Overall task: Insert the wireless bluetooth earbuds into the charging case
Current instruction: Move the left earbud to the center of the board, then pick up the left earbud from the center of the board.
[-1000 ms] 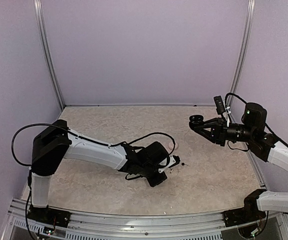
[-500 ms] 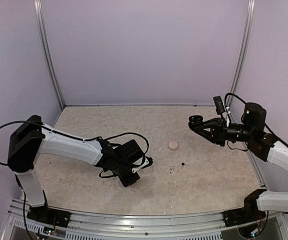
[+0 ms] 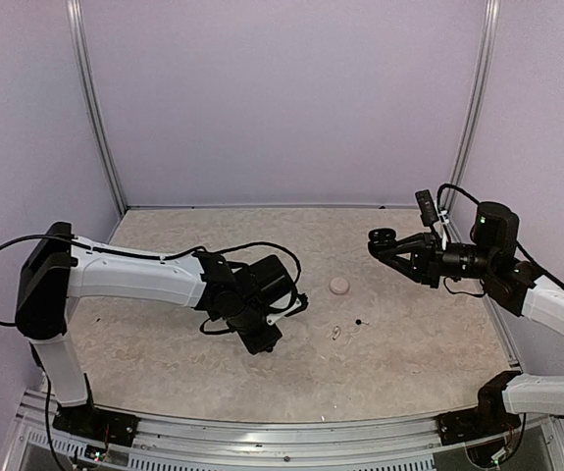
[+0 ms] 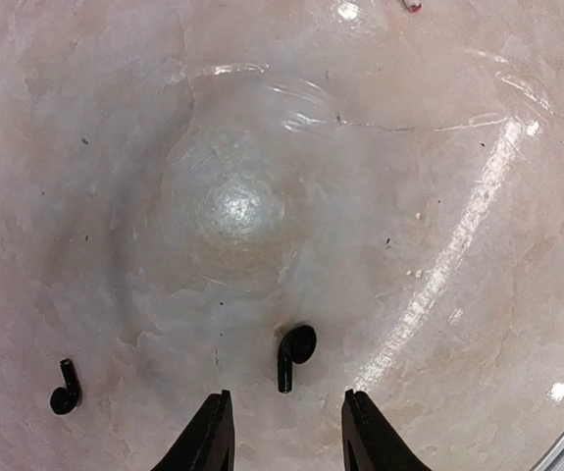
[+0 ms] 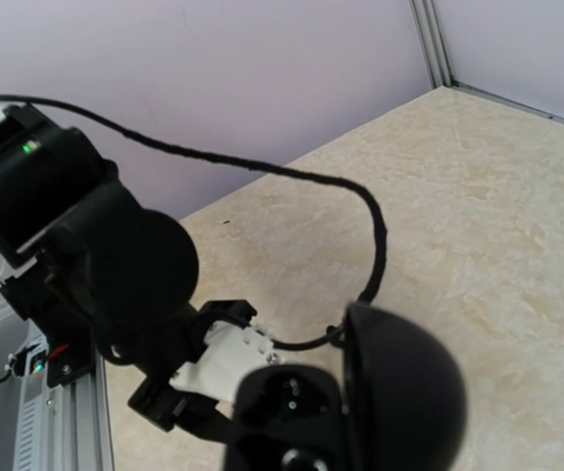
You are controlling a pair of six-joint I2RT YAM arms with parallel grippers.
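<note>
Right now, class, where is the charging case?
In the top view the charging case is at the right, held above the table in the right gripper with its lid open, to the upper right of the pinkish puck.

A glossy black earbud (image 4: 294, 355) lies stem-down at lower centre of the left wrist view, a second black earbud (image 4: 64, 391) lies stem-up well apart at lower left, and the round black charging case (image 5: 399, 392) is aloft, lid open.
</note>
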